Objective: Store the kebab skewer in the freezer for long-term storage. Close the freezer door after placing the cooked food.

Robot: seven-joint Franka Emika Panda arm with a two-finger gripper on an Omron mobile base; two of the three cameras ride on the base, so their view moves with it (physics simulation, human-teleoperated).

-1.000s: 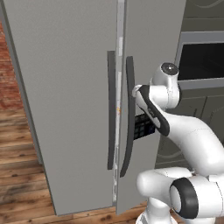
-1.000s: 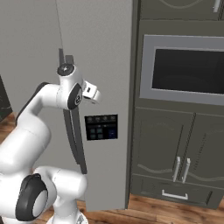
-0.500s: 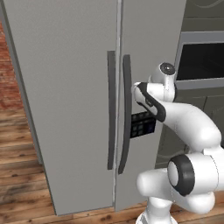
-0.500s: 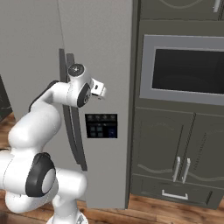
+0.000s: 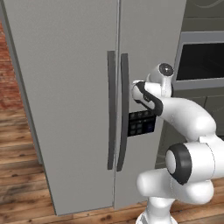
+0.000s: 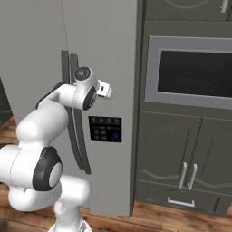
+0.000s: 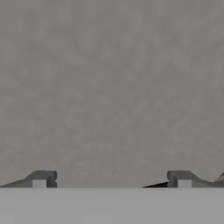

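Note:
The freezer door stands almost closed, not quite flush with the plain grey door beside it. Its long dark handle and black dispenser panel face me. My gripper is against the door's flat face just above the panel, to the right of the handle. Its fingertips stand wide apart, open, with nothing between them. The freezer's inside and the kebab skewer are hidden behind the door.
Right of the grey unit is a dark cabinet wall with a built-in microwave and lower cupboard doors. Wooden floor runs to the left, with a brick wall behind. My own arm crowds the door front.
A second ago the freezer door stood slightly ajar; it now lies almost flush with its neighbour. My arm has followed it in toward the door.

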